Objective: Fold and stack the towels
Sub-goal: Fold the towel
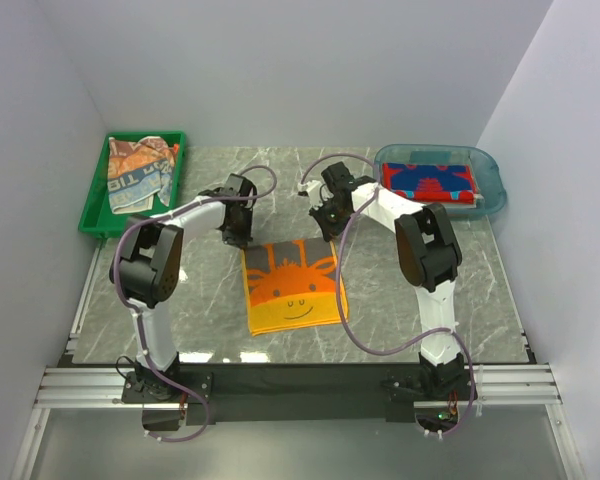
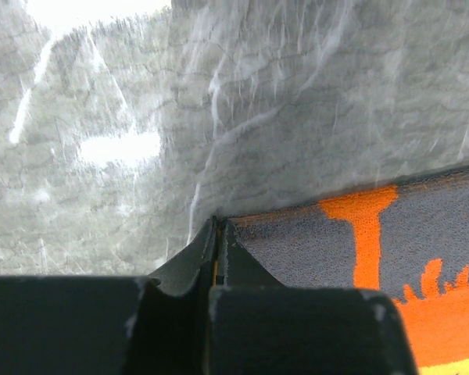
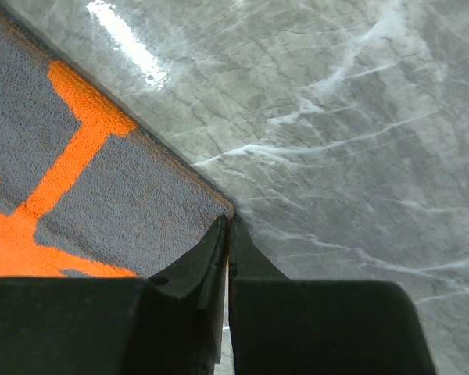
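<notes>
The orange-grey towel [image 1: 292, 285] is soft terry cloth with a nubbly, matt pile. Under it the table [image 1: 398, 300] looks like polished grey marble, smooth and glossy, catching the lamps. The green tray [image 1: 93, 205] is opaque, faintly shiny plastic, and the blue tub [image 1: 494, 190] is clear, glossy plastic. The left gripper [image 2: 218, 225] and right gripper [image 3: 228, 221] have matt black fingers, plastic by the look. The rails [image 1: 80, 385] are brushed metal.

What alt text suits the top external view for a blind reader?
The left hand and right hand are each shut on a far corner of an orange-grey cartoon-face towel lying flat on a marble table. A green tray holds crumpled towels; a blue tub holds a red towel.
</notes>
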### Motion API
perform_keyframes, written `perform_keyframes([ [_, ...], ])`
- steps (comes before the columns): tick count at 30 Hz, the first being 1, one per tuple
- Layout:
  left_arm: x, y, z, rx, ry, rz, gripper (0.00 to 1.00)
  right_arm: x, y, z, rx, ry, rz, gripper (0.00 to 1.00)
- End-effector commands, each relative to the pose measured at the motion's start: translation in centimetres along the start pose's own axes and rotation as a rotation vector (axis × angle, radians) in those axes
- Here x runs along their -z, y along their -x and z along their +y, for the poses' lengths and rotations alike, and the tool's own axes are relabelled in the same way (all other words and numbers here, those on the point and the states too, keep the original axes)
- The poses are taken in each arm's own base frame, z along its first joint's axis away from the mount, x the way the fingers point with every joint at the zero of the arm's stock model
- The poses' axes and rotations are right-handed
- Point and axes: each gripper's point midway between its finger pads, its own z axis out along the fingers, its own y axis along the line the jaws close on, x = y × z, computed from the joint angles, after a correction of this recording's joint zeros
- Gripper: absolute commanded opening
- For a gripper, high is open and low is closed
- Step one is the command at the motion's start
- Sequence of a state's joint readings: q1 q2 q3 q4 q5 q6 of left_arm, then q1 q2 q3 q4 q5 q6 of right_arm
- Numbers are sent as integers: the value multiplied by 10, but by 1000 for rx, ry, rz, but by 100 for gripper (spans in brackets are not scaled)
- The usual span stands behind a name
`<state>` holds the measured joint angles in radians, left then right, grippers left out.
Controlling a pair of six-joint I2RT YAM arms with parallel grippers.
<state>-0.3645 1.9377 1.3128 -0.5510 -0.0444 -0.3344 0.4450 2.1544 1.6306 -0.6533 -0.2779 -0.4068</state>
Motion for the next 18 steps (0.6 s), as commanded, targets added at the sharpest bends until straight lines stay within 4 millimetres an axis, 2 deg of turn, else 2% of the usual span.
perform_keyframes([
  [1, -14, -4, 26, 2, 90, 41, 1, 24, 17, -27, -15, -134, -79, 0],
  [4, -15, 22, 31, 23, 107, -22, 1, 30, 28, -39, -13, -193, -108, 0],
  [5, -16, 28, 30, 25, 108, -32, 1, 30, 30, -40, -12, -199, -113, 0],
  [6, -13, 44, 29, 29, 108, -66, 1, 33, 37, -44, -9, -211, -128, 0],
  [9, -16, 61, 27, 32, 111, -102, 1, 32, 43, -53, -10, -250, -138, 0],
  [10, -14, 73, 24, 37, 102, -137, 1, 34, 45, -56, -10, -267, -144, 0],
  [14, -6, 92, 21, 55, 87, -203, 1, 47, 56, -72, -19, -355, -193, 0],
  [17, 6, 101, 23, 73, 89, -262, 1, 59, 63, -72, -20, -375, -234, 0],
  [18, 6, 97, 25, 78, 96, -263, 1, 65, 63, -71, -22, -384, -247, 0],
])
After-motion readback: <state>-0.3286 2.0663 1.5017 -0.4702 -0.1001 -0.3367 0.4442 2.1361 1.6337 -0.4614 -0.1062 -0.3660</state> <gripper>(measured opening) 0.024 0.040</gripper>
